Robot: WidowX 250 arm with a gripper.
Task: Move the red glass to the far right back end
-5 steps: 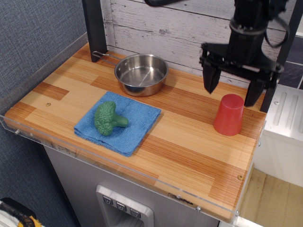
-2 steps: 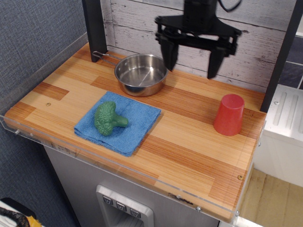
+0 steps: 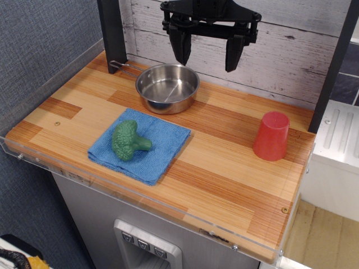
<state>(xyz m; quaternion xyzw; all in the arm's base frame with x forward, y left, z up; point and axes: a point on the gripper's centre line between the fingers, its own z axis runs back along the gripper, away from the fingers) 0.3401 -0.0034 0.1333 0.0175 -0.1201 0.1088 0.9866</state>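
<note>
View: observation.image, only one view given, from above and in front of the worktop.
Glass: upside down, wide mouth on the wood, closed base on top; near the right edge, toward the back, just in front of the black post; free, nothing touching it.
Target corner: just behind the glass, between the white planks and the post; probably reached already or nearly so.
Hand: high at the back, above the bowl; two dark fingers spread wide, nothing between them; well apart from the glass.
Weight, as a guess: light, thin plastic, easy to tip or push.
Stiffness, as a guess: rigid enough, but wall may flex under a hard squeeze.
Surface: matte, plain, tapered; likely to slip upward out of a grip near the narrow top.
Where to hold: across the middle of the cone, from both sides, with moderate force.
Other things: broccoli on blue cloth, far to the left, not in the way.
</note>
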